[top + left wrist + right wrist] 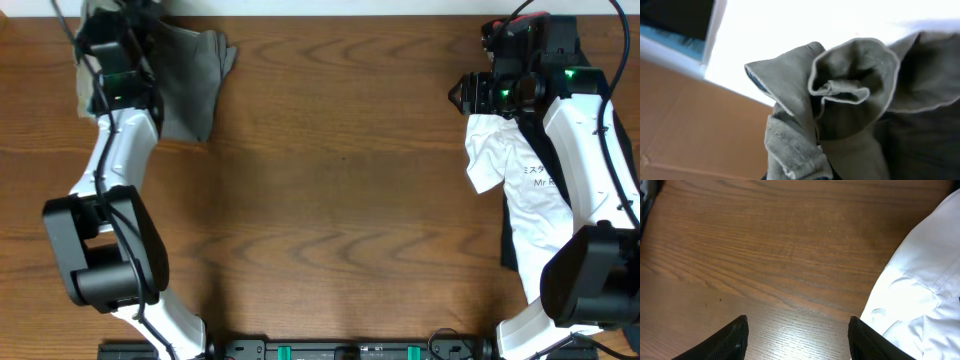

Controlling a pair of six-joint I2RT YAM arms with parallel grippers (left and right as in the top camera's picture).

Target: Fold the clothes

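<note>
My left gripper point(112, 45) is at the far left corner and is shut on a bunched fold of the light khaki-olive shorts point(840, 90), at the bottom edge of the left wrist view point(800, 175). A bluish lining shows inside one fold. From overhead only a pale strip of the shorts point(84, 95) shows beside the arm. My right gripper point(462, 93) is open and empty over bare wood point(797, 340), just left of the white printed T-shirt.
Darker grey-brown shorts point(195, 75) lie right of the left arm and also show in the left wrist view point(925, 145). The white T-shirt point(530, 190) point(920, 295) lies on a black garment point(507, 250) at the right. The table's far edge is close behind both grippers.
</note>
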